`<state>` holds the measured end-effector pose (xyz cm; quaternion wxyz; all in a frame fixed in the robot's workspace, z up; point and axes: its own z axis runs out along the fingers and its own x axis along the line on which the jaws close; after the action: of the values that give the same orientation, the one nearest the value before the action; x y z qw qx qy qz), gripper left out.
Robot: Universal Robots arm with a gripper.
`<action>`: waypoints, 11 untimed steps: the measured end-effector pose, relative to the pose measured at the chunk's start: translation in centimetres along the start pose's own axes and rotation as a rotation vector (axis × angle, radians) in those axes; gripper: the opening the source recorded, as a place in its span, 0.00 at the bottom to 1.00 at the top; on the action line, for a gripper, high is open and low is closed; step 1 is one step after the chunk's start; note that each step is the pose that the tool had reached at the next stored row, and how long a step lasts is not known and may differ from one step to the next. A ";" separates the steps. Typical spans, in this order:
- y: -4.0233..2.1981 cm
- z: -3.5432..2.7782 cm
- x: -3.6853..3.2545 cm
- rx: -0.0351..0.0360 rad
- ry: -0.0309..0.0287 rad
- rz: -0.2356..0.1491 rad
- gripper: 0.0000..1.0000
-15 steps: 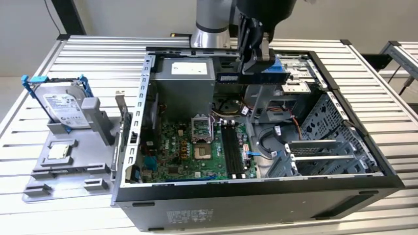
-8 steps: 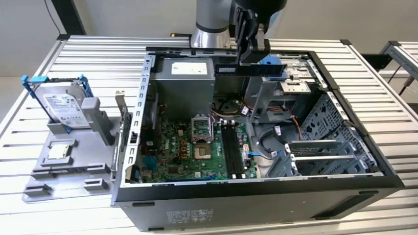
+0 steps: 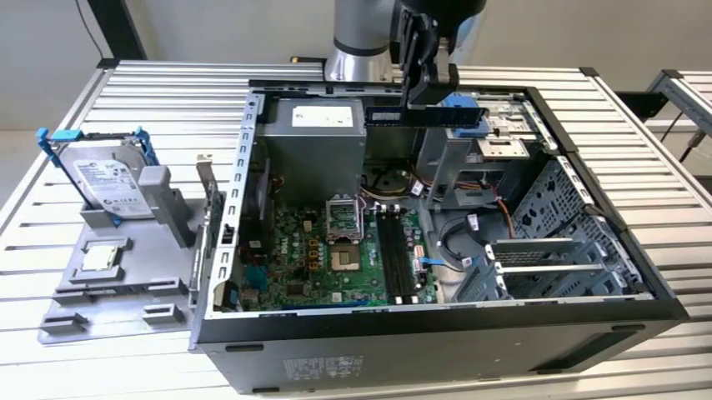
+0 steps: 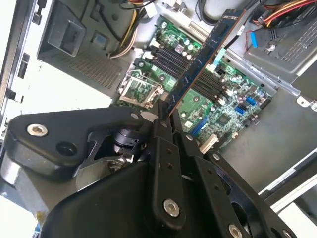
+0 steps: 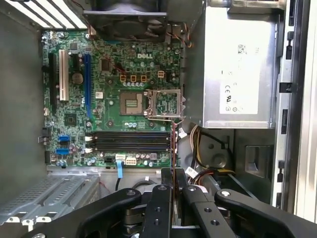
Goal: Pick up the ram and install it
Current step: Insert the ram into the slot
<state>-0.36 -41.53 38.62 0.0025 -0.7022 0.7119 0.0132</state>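
Pincer [image 3: 428, 98] is clamped tight on the ram [image 3: 428, 116], and you've got it hanging high over the far end of the open case [image 3: 445, 354], well clear of everything inside. Biggest worry first: the case walls and the metal cages [image 3: 534, 250] toward the exterior view's right leave a narrow well. I'd judge a straight, slow drop safer than any sideways sweep once you're below the rim. Down on the floor sits the board [image 3: 292, 250], green and crowded, and you want nothing but the ram touching it. Look at the slots [image 5: 131, 141] in the first wrist view: dark, parallel, seemingly empty, with white latches [image 5: 88, 140] at one end. The ram [image 5: 173, 148] shows there edge-on as a thin line running across them, not along them. By my reading, the job wants the stick turned to lie along a slot and centred over it before any pressing, then pushed evenly so neither end seats first. Now the ram [image 4: 208, 52] itself, in the second wrist view: long, flat and narrow like a ruler, dark blue on its face, reaching out from the grip toward the board. It looks thin enough to flex, so I'd go gentle. Its contact edge and notch I can't make out.
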 end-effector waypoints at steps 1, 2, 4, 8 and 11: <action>0.00 0.00 -0.01 0.0000 0.0000 0.000 0.00; 0.00 0.00 -0.03 0.0000 0.0000 0.000 0.00; 0.00 0.00 -0.06 0.0000 0.0000 0.000 0.00; 0.00 0.00 -0.10 0.0000 0.0000 0.000 0.00; 0.00 0.00 -0.12 0.0000 0.0000 0.000 0.00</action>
<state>-0.36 -41.41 38.62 0.0025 -0.7022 0.7119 0.0132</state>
